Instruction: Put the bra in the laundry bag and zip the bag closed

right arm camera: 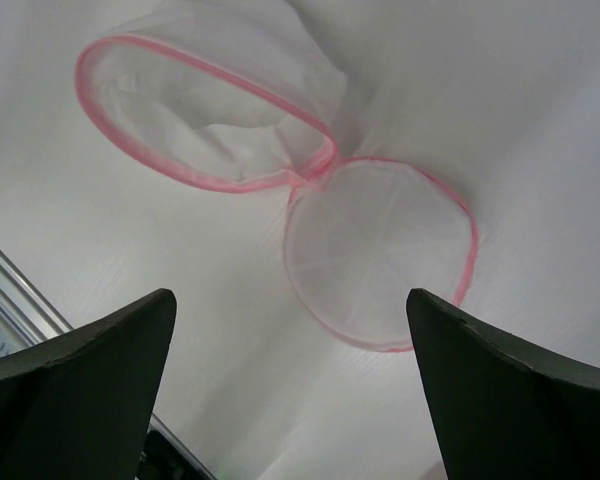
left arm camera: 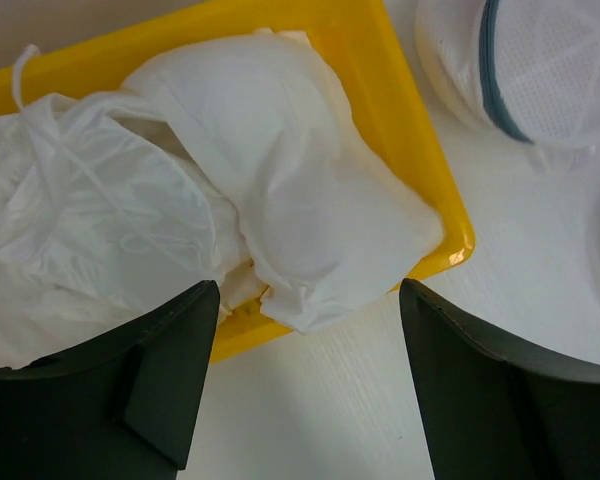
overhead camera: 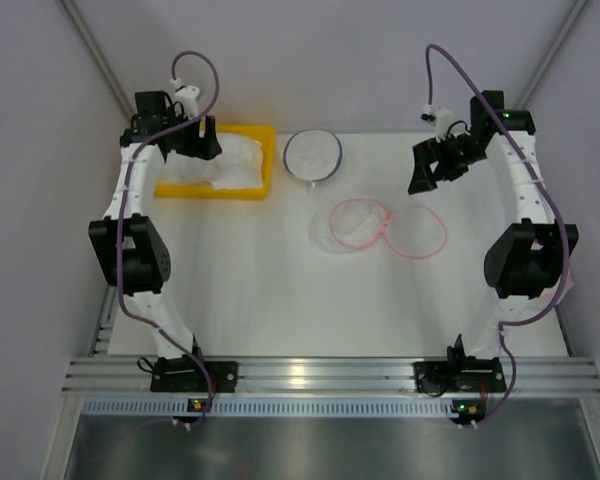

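Bra [left arm camera: 310, 200]: crumpled white fabric in the yellow tray [left arm camera: 420, 150], upper left of the top view; one rounded cup overhangs the tray's rim, and a thin strap loops at upper left.
Left gripper [left arm camera: 308, 325]: above the bra, jaws spread, empty.
Laundry bag [right arm camera: 210, 120]: centre of the table [overhead camera: 280, 300], unzipped, pink-rimmed lid flapped aside.
Right gripper [right arm camera: 290, 300]: above the bag, jaws spread, empty.
Grey-rimmed bag [left arm camera: 550, 60]: just right of the tray.
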